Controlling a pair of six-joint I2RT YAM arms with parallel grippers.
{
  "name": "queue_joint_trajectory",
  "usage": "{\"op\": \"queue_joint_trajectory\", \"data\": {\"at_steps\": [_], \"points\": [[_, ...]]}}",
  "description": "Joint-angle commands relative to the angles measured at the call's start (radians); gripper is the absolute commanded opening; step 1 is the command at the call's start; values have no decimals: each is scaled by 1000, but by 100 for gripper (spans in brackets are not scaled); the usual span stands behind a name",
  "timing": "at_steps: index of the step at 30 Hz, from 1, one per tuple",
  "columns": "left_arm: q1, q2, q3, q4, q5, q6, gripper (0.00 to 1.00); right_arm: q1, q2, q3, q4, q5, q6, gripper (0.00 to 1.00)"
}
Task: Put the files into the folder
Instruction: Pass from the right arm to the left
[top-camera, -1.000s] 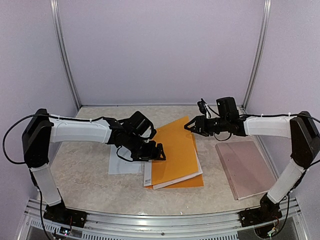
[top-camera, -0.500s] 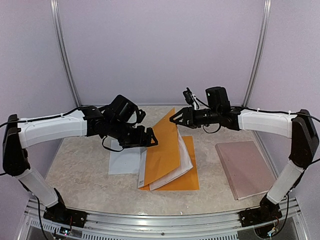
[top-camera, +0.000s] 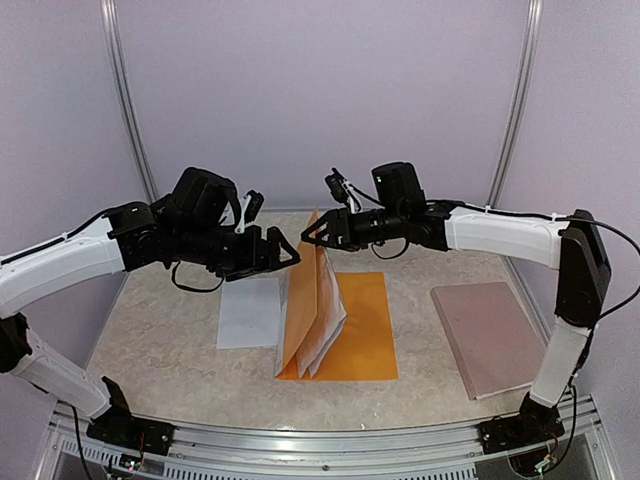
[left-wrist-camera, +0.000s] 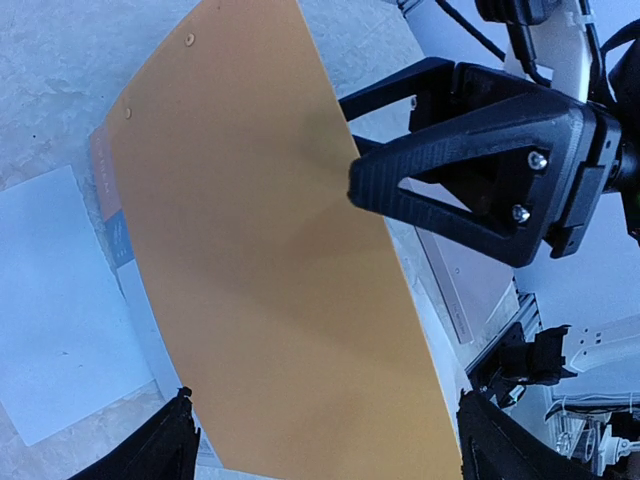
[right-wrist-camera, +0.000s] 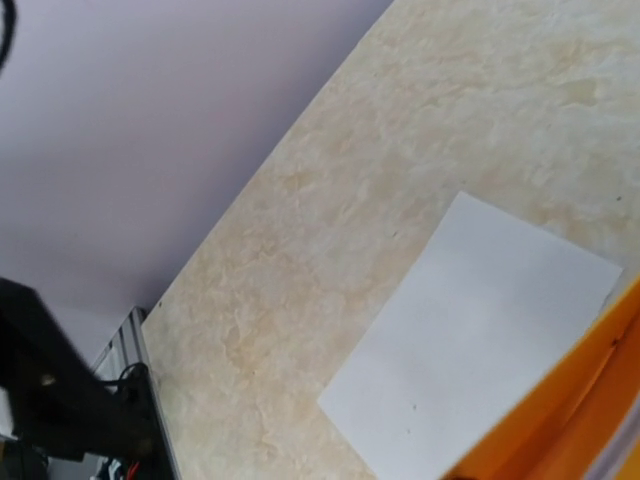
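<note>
The two claws are flanking the folder's upright front cover.

The orange folder (top-camera: 366, 335) is lying open at the middle of the desk (top-camera: 170, 330), with its back cover resting flat and its front cover standing nearly upright. The right claw (top-camera: 309, 238) is reaching in at the cover's top edge with its fingers partly spread. The edge is sitting between them, though I cannot tell whether they are pressing on it. The left claw (top-camera: 288, 254) is hovering just left of the cover, spread wide and gripping nothing. Several white papers (top-camera: 330, 318) are leaning against the inside of the standing cover. One more sheet (top-camera: 248, 312) is lying flat on the desk just left of the folder. A pinkish board (top-camera: 490, 338) is lying well apart to the right.
</note>
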Motion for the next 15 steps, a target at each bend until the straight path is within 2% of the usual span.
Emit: {"op": "queue_joint_trajectory", "data": {"at_steps": [1,15], "points": [[-24,-16,-28,30,-10,-49,86,23,49,58,-38,12,-5,54],[-79,103,58,-20,-62,-59,79,48,102,167,-84,9,-20,55]]}}
